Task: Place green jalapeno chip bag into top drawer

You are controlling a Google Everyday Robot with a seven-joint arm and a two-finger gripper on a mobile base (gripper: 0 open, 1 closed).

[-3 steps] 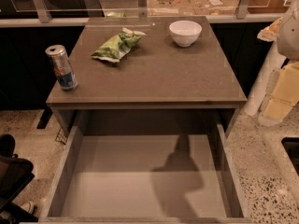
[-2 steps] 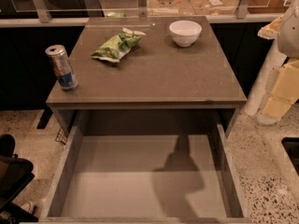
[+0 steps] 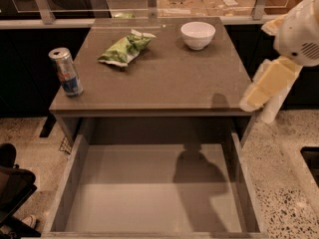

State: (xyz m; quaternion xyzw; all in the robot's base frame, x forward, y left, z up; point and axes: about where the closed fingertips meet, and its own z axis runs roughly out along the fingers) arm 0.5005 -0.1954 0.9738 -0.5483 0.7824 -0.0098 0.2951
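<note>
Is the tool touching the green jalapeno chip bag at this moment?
Apart. The camera view shows the tool off the right edge of the table, and the green jalapeno chip bag lying at its back left, with bare surface between them.

Dim overhead light; the tool (image 3: 250,100) (right of the table (image 3: 159,83)) shadows the top drawer (image 3: 124,183).

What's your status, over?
Gripper beside table's right front corner. Crumpled light-green foil chip bag on tabletop, untouched. Wide grey-brown top drawer open. Round white bowl between gripper and bag.
</note>
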